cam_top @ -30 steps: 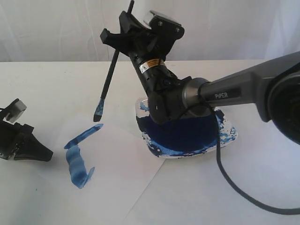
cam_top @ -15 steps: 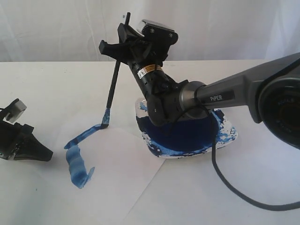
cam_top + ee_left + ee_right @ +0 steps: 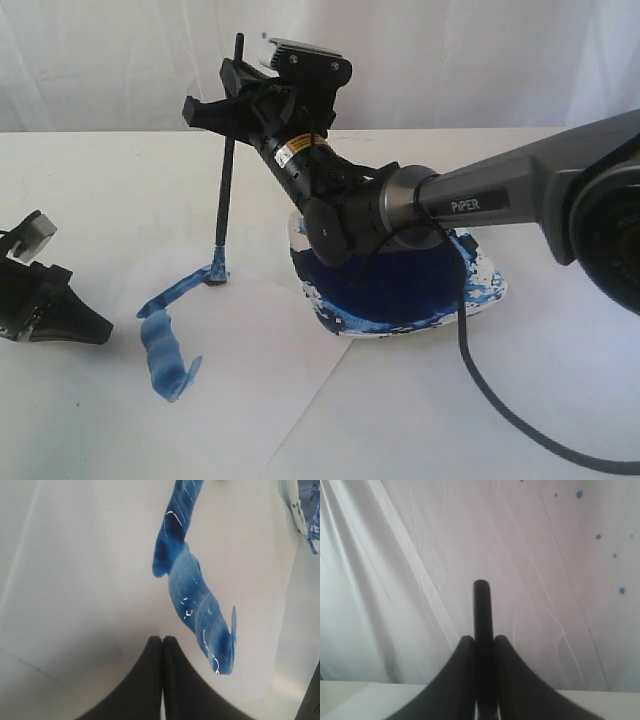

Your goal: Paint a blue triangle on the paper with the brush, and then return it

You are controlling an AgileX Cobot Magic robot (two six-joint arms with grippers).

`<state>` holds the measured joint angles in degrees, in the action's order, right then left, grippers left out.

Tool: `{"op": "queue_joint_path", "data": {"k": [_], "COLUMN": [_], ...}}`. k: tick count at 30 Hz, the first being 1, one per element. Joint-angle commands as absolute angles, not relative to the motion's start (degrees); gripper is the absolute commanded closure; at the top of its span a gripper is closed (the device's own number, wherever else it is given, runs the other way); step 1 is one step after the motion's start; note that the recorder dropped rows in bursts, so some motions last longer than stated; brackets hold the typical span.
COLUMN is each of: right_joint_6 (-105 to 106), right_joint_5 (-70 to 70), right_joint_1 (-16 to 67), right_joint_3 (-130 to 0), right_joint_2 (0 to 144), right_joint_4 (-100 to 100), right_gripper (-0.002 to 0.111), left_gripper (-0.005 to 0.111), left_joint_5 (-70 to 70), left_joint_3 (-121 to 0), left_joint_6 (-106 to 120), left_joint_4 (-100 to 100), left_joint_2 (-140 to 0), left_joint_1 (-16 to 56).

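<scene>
The brush [image 3: 224, 175] stands almost upright, its blue-stained tip [image 3: 216, 274] touching the paper [image 3: 260, 350] at the upper right end of the blue strokes. My right gripper [image 3: 229, 98] is shut on the upper part of the black handle [image 3: 482, 607], which sticks out past the gripper's tips [image 3: 482, 639]. The blue triangle [image 3: 168, 335] shows as two joined streaky strokes with an open side. In the left wrist view the same strokes [image 3: 192, 587] lie just beyond my left gripper [image 3: 162, 638]. That gripper [image 3: 60, 315] is shut and empty, resting low at the paper's left edge.
A white dish [image 3: 490, 290] holding a dark blue paint pool [image 3: 400, 285] sits right of the paper, under the right arm. A black cable [image 3: 500, 400] trails across the table at the front right. A white curtain [image 3: 120, 60] closes off the back.
The right gripper has carried the brush down and to the left, turning it more upright. The tip, lifted a second ago, now rests on the paper at the end of the upper stroke.
</scene>
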<state>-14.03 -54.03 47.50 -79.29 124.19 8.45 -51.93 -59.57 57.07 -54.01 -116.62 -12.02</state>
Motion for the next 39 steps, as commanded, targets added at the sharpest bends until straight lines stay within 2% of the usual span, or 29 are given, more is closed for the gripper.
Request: {"op": "queue_joint_path", "data": {"k": [1,7,24,39], "right_joint_6": [-14.2,-14.2,-14.4,-17.2], "right_joint_5": [-47.2,-45.2,-28.4,-26.7], "right_joint_1": [48.3,49.3,52.8,55.9], "right_joint_3": [-79.3,-79.3,-79.3,-79.3], "right_joint_2": [122.7,122.5,117.8,117.6], "right_joint_4": [7.3,6.4,2.5,1.5], "right_gripper": [0.108,0.108,0.108,0.108], "left_gripper": [0.107,0.107,0.107,0.107], "left_joint_5": [-52.1,-52.1,-52.1,-52.1], "left_joint_3": [-59.3,-59.3,-59.3,-59.3], "left_joint_6": [57.4,57.4,57.4,57.4], "left_joint_4": [-53.9,-53.9,-53.9,-53.9], "left_joint_2": [-116.7,-116.7,-116.7,-116.7], "left_joint_1": [-11.9,-11.9,-11.9,-11.9]}}
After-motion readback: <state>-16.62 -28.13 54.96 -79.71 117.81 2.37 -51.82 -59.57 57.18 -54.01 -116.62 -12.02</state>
